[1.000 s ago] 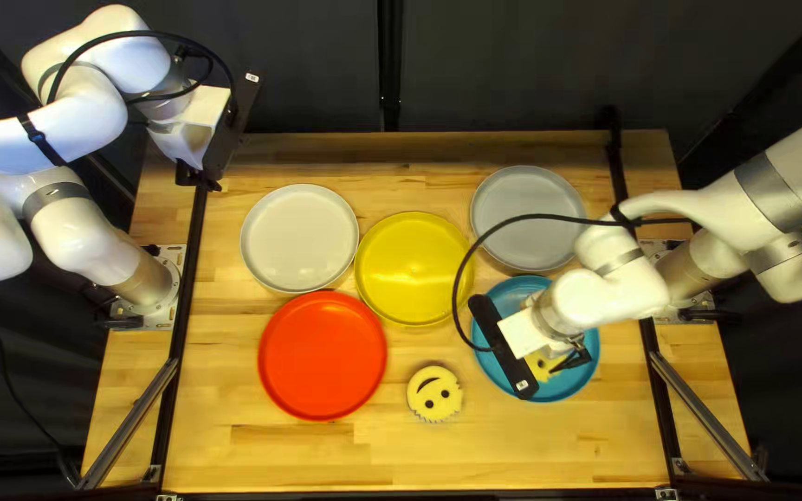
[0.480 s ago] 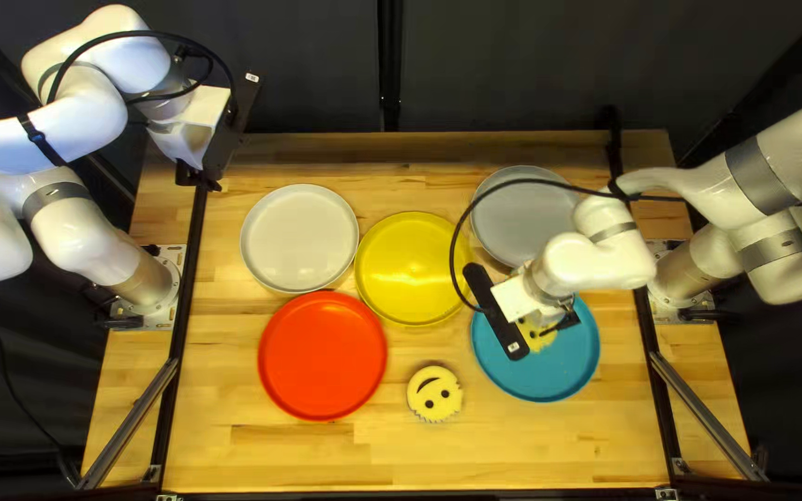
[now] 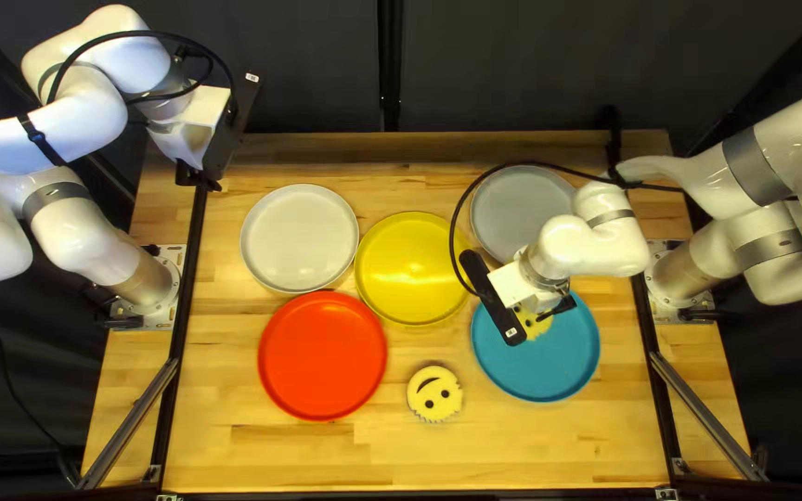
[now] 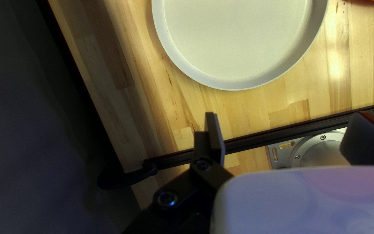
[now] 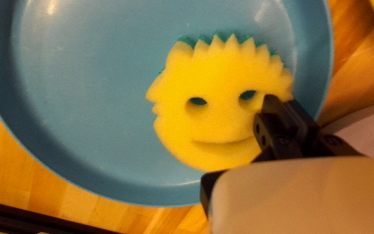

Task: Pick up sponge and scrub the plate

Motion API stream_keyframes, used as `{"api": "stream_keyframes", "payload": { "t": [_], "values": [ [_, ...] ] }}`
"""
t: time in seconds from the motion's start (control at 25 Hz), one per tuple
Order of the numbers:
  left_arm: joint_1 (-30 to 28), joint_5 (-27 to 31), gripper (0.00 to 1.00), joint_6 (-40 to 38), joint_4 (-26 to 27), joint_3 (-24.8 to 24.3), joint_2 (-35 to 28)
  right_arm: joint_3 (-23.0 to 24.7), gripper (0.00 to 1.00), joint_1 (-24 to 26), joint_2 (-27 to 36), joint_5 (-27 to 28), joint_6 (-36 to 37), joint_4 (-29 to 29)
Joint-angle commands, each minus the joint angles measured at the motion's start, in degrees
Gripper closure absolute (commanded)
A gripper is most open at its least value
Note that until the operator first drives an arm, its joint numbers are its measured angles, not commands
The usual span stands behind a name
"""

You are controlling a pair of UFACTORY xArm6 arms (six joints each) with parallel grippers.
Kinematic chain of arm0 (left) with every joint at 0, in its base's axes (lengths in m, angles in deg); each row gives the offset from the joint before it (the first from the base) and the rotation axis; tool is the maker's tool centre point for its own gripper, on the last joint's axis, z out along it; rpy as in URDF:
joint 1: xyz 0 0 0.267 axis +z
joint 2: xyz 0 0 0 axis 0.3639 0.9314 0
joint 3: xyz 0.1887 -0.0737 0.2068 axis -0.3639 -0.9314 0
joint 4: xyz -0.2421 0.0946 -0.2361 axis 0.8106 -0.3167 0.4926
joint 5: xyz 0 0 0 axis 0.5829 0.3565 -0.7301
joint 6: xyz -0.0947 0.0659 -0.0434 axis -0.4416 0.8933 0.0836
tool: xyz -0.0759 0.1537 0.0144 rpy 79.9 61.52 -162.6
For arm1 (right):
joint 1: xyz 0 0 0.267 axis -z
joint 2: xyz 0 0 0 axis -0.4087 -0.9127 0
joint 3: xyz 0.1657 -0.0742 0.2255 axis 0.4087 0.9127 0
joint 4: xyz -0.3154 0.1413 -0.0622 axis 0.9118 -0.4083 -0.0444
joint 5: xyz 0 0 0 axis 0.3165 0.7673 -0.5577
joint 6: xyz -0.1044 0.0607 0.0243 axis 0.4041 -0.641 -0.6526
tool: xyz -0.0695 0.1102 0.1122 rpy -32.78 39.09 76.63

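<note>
My right gripper [image 3: 554, 310] is over the far part of the blue plate [image 3: 549, 373], shut on a yellow smiley sponge [image 3: 533, 325]. In the right wrist view, the right gripper [image 5: 285, 100] pinches one edge of the sponge [image 5: 217, 121], one finger over its face and the other behind. Green shows along the sponge's jagged edge; whether it touches the blue plate [image 5: 87, 95] I cannot tell. My left gripper [image 3: 200, 178] hangs by the table's far left corner; in the left wrist view the left gripper [image 4: 287, 116] stands open, holding nothing.
Another smiley sponge [image 3: 434, 393] lies between the red plate [image 3: 322, 356] and the blue one. A yellow plate [image 3: 412, 269], a cream plate [image 3: 299, 238] and a grey plate [image 3: 519, 206] stand farther back. My right arm's cable loops over the grey plate.
My right gripper and its sponge have moved toward the far side of the blue plate and slightly left, uncovering the plate's near part. The left arm has stayed still.
</note>
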Motion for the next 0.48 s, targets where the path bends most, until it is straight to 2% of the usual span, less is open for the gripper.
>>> {"api": "stream_keyframes", "payload": {
  "t": [0.04,0.12,0.24,0.48],
  "values": [
    [0.0,0.0,0.0,0.0,0.0,0.0,0.0,1.64,1.0,-4.58,2.64,1.45,-4.75,0.32],
    [0.0,0.0,0.0,0.0,0.0,0.0,0.0,2.47,1.0,-6.29,4.84,3.18,-6.61,0.45],
    [0.0,0.0,0.0,0.0,0.0,0.0,0.0,3.75,1.0,-5.73,7.0,4.29,-6.45,0.52],
    [0.0,0.0,0.0,0.0,0.0,0.0,0.0,4.8,1.0,1.39,5.59,1.05,0.29,0.55]
  ]
}}
